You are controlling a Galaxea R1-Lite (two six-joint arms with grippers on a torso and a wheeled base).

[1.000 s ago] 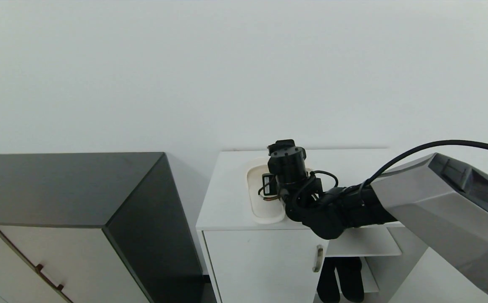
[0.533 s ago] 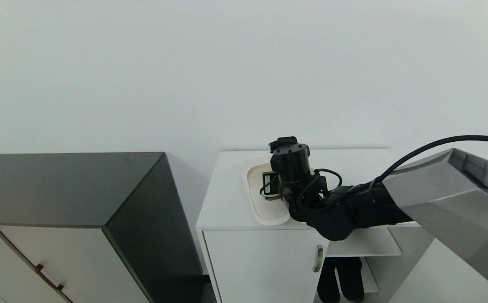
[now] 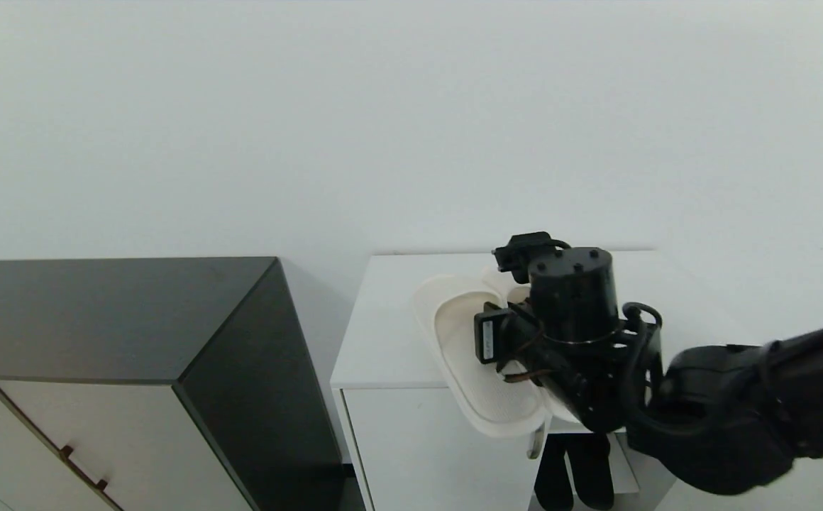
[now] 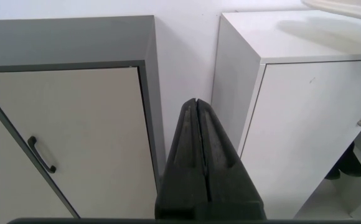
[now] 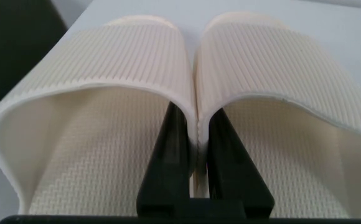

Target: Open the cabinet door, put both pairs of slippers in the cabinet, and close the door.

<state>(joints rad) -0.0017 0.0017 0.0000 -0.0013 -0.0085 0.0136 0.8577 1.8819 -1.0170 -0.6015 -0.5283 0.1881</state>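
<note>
**Cream slippers held at the white cabinet, door shut**

A plain pale wall [image 3: 383,106] backs the scene. At far left stands a dark cabinet [image 3: 99,312] with a smooth, matte charcoal top and side and flat cream fronts with small dark pulls; its left and lower parts are cut off. To its right stands the white cabinet [image 3: 383,333], a boxy, smooth-faced unit. Its door [image 3: 440,454] is closed flat, and an open shelved bay lies to the right.

The pair of cream slippers [image 3: 479,383] has broad, ribbed upper bands and woven-looking footbeds with rounded rims. They sit side by side over the cabinet's near edge, their near ends overlapping the door's top line. The black wrist hides the right slipper almost wholly in the head view, and whether the soles touch the top cannot be told.

A pair of black slippers [image 3: 573,472] stands on end low in the open bay, matte and partly cut off below.

The right gripper [image 5: 196,115] reaches into the cream pair from the near side. One black finger sits inside each slipper, and the two are closed on the adjoining inner walls.

The left gripper [image 4: 196,106] sits low before the gap between the two cabinets, its ridged fingers pressed together on nothing.

A slim, curved silvery handle [image 3: 538,434] sits at the door's right edge, its upper end behind the slippers.
</note>
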